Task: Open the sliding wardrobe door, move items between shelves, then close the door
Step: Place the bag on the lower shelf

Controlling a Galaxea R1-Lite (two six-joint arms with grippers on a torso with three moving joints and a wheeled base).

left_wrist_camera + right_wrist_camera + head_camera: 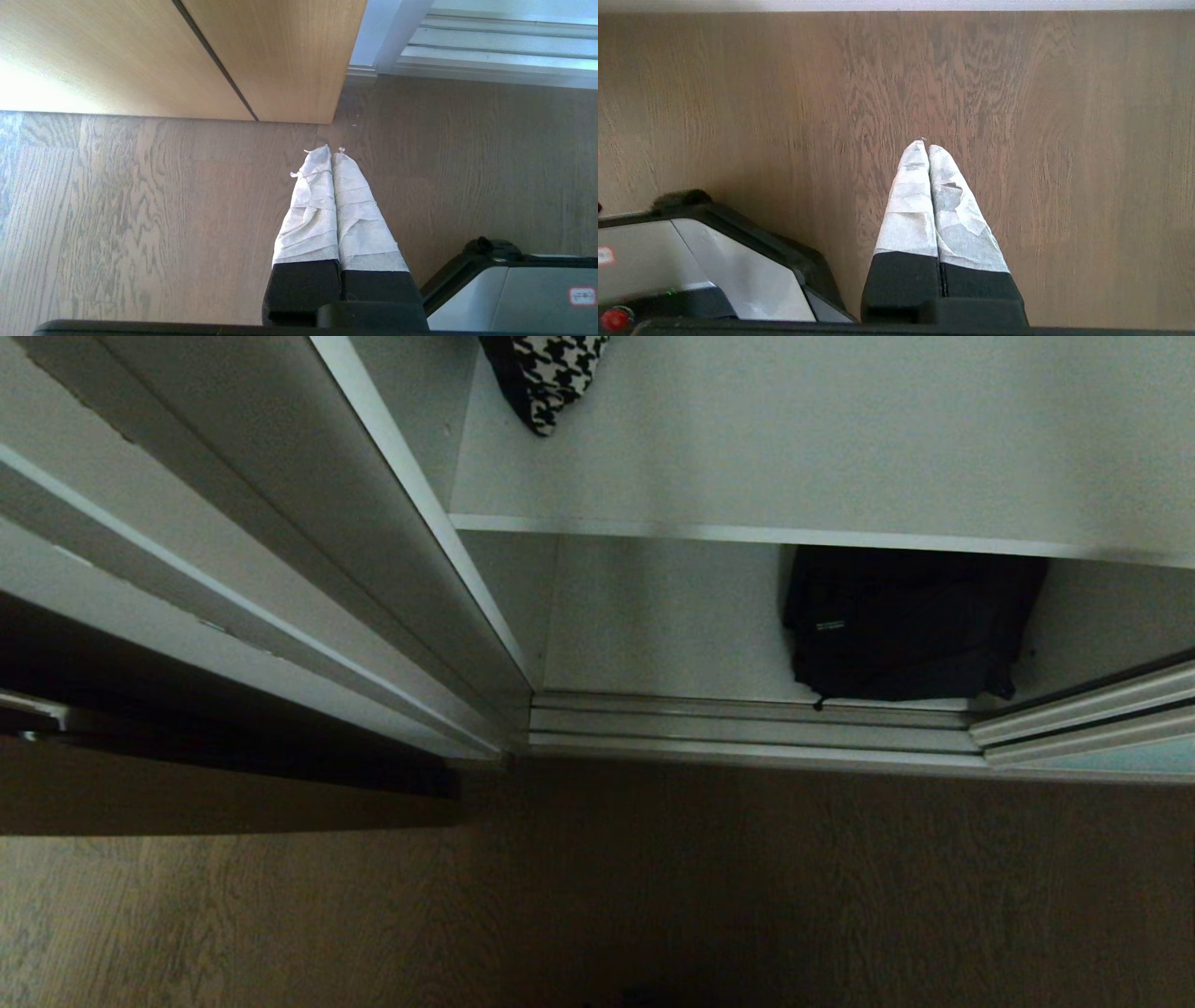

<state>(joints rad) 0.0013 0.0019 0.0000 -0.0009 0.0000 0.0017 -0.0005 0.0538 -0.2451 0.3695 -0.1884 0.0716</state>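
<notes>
Frosted door [1092, 719] stands slid right, wardrobe open. Bag [906, 625] lies on the bottom shelf [653, 616], long axis across the wardrobe; houndstooth cloth [551, 373] on the shelf above [840, 448]. Transfers and closing appear outstanding. Left gripper [331, 150] and right gripper [924, 144] hang over floor, fingers pressed together, empty.

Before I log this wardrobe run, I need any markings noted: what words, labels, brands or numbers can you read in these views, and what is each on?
None can be read.
Small pale label on the black bag, on the bottom shelf: too small and blurred.
Red-bordered sticker on the robot base, left wrist view: characters illegible.
Houndstooth cloth: pattern only, no text.
</notes>
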